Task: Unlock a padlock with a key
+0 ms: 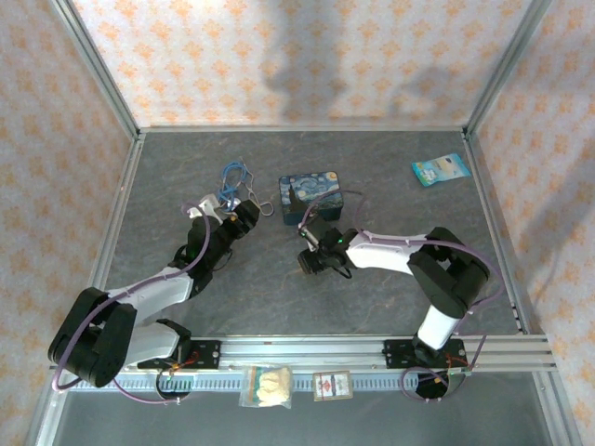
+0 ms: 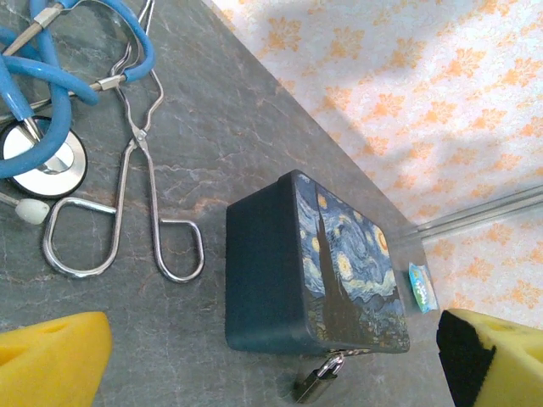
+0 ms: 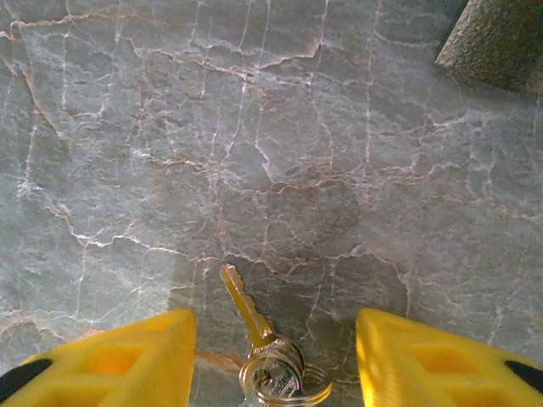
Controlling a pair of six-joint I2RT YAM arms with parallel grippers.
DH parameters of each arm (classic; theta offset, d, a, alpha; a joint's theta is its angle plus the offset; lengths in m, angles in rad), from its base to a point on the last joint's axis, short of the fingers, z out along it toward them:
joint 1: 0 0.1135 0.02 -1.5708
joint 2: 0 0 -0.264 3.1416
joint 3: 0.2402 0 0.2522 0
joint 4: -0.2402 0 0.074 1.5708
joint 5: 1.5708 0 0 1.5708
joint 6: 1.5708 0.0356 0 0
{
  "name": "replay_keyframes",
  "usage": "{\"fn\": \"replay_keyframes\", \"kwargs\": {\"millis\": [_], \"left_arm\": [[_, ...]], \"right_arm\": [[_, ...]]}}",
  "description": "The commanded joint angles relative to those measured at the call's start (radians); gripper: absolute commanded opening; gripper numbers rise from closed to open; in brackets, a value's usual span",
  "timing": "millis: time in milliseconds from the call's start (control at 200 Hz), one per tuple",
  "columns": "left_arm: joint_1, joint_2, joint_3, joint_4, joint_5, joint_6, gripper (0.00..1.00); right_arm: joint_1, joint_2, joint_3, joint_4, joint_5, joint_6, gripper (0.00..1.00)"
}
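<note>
The small padlock (image 2: 321,379), dark-bodied with a silver shackle, hangs on the clasp of the painted blue box (image 2: 280,271) at the box's near corner. My left gripper (image 2: 271,373) is open wide, its yellow fingers (image 2: 51,360) apart on either side of that corner, and it touches nothing. In the right wrist view the key (image 3: 246,307) lies flat on the table, blade pointing away, on a ring (image 3: 286,383) with a second key. My right gripper (image 3: 276,360) is open just above the table and straddles the key ring. From above, the left gripper (image 1: 240,219) is left of the box (image 1: 311,193) and the right gripper (image 1: 310,258) is in front of it.
Silver forceps with wire loops (image 2: 136,220) and a blue stethoscope (image 2: 51,110) lie left of the box. A blue packet (image 1: 439,169) sits at the back right. Two small packets (image 1: 267,386) rest by the near rail. Frame posts and patterned walls enclose the table.
</note>
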Motion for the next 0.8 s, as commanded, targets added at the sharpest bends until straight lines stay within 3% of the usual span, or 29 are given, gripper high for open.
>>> {"fn": "replay_keyframes", "kwargs": {"millis": [0, 275, 445, 796], "left_arm": [[0.011, -0.01, 0.003, -0.004, -0.021, 0.014, 0.99], [0.009, 0.012, 0.013, 0.024, 0.004, 0.007, 0.99], [0.008, -0.001, 0.005, 0.024, 0.019, -0.003, 0.99], [-0.008, -0.029, -0.062, 0.086, 0.097, -0.106, 0.99]], "right_arm": [[0.02, -0.026, -0.049, -0.029, -0.022, 0.015, 0.46], [0.021, -0.04, -0.091, -0.026, 0.043, 0.063, 0.3], [0.022, -0.002, -0.101, 0.002, 0.077, 0.083, 0.26], [0.022, -0.055, -0.126, 0.057, 0.052, 0.049, 0.0]]}}
